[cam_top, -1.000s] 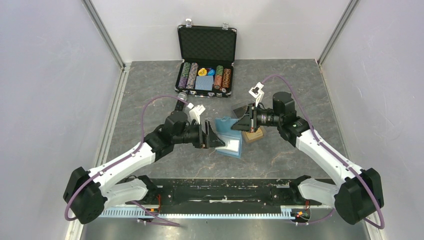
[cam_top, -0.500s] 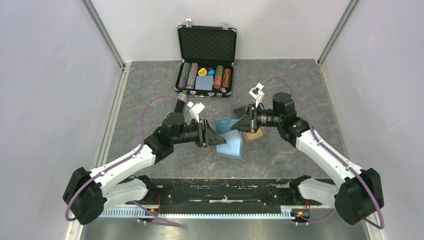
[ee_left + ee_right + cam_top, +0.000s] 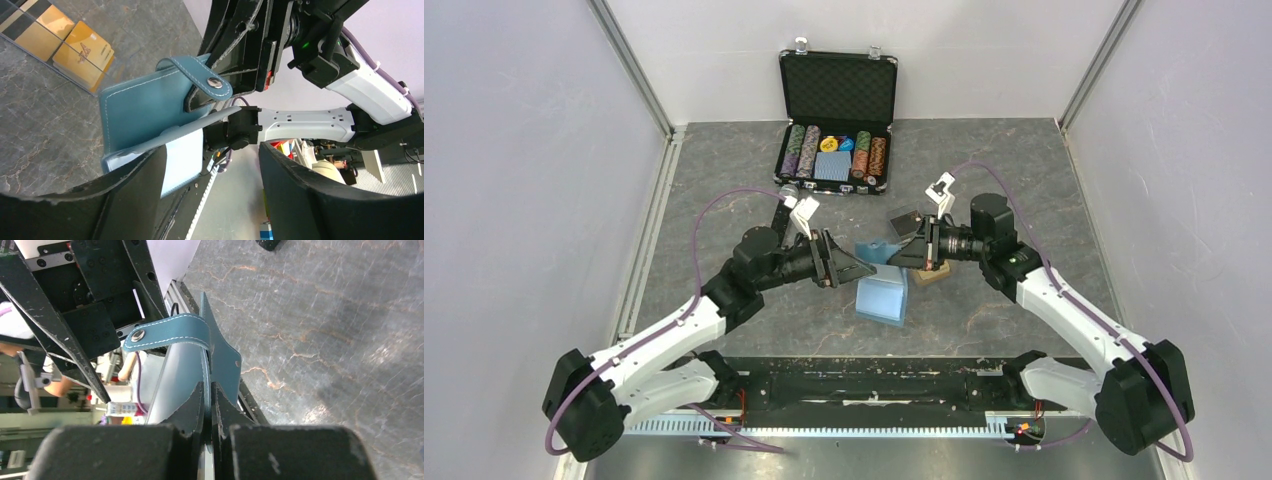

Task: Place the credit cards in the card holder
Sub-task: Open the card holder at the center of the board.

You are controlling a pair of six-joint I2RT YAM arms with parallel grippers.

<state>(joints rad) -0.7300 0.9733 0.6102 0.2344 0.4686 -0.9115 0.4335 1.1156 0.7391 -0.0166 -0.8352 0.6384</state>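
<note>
Card holder (image 3: 220, 358) pinched, seemingly hanging open.

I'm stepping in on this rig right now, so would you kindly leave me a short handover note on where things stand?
Left gripper: open, jaws wide around the card holder's hanging lower flap, not gripping it.
Right gripper: shut on the card holder's edge, holding it up; the snap tab is undone.
Credit cards: lying in the clear box on the table, beside the holder.
Done: holder picked up and unfolded.
To do: every card; none shows in the holder yet.
</note>
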